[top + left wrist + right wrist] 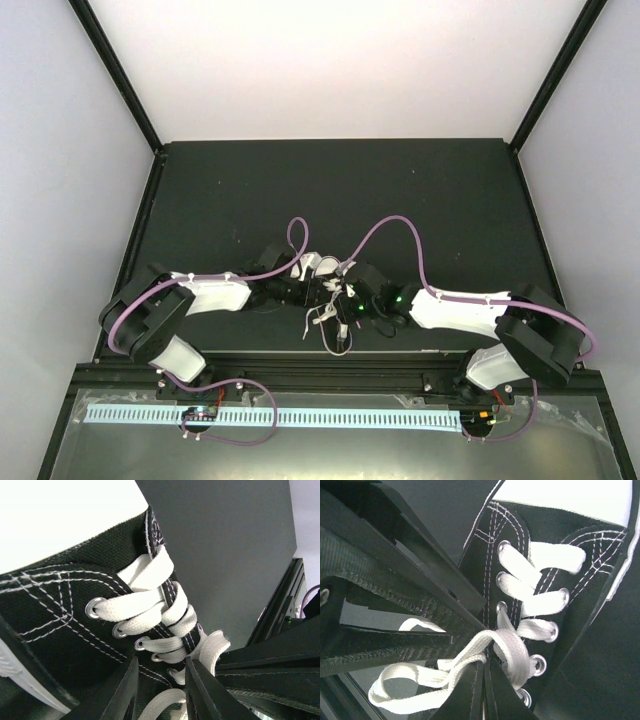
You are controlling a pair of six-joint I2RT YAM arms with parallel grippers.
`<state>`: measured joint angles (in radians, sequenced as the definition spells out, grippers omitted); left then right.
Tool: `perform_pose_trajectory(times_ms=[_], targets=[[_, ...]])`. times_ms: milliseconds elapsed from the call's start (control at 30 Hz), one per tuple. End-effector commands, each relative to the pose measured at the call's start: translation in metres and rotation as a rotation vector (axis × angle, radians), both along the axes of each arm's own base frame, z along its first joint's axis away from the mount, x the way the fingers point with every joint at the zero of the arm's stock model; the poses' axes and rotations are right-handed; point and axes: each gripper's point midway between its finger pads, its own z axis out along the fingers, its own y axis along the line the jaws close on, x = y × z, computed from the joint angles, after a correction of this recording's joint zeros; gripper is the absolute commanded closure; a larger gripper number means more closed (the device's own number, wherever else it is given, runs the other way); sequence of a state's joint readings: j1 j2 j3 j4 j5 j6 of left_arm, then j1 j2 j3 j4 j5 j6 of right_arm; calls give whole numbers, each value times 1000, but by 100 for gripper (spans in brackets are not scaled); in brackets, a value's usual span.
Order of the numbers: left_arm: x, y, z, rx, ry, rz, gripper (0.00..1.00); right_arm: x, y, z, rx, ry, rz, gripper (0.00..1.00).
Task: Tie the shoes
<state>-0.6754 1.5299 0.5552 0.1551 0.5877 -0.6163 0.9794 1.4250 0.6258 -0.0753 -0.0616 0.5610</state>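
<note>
Shoe: I see one black canvas sneaker on the dark table.
Laces: white laces are untied, with loose ends trailing from the sneaker toward the table's near edge.
Right: the right gripper is beside the sneaker's eyelets, fingers pressed together on a lace.
Left: the left gripper is at the sneaker's other side, with a lace in its narrow gap; I cannot tell if it pinches.
</note>
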Motion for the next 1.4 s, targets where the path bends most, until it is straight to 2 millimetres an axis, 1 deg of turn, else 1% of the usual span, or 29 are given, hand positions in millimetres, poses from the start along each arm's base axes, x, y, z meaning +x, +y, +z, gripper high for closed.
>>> perform_pose_trajectory(times_ms=[0, 333, 667, 933, 1000, 1200, 1367], targets=[[-3, -9, 8, -73, -9, -37, 74, 3, -12, -13, -47, -1, -40, 99], [-8, -7, 15, -129, -15, -20, 71, 3, -11, -13, -43, 0, -39, 98], [-11, -10, 22, -183, -18, -31, 70, 3, -11, -13, -42, 1, -39, 98], [-8, -10, 32, -204, -53, -17, 75, 3, -11, -12, -39, 1, -40, 99], [-8, -10, 31, -203, -51, -20, 75, 2, -11, -12, -39, 1, -39, 98], [-11, -10, 19, -185, -15, -27, 76, 3, -11, -11, -37, 1, -40, 98], [-12, -13, 20, -198, -9, -42, 76, 2, -11, -12, -38, 3, -39, 98]])
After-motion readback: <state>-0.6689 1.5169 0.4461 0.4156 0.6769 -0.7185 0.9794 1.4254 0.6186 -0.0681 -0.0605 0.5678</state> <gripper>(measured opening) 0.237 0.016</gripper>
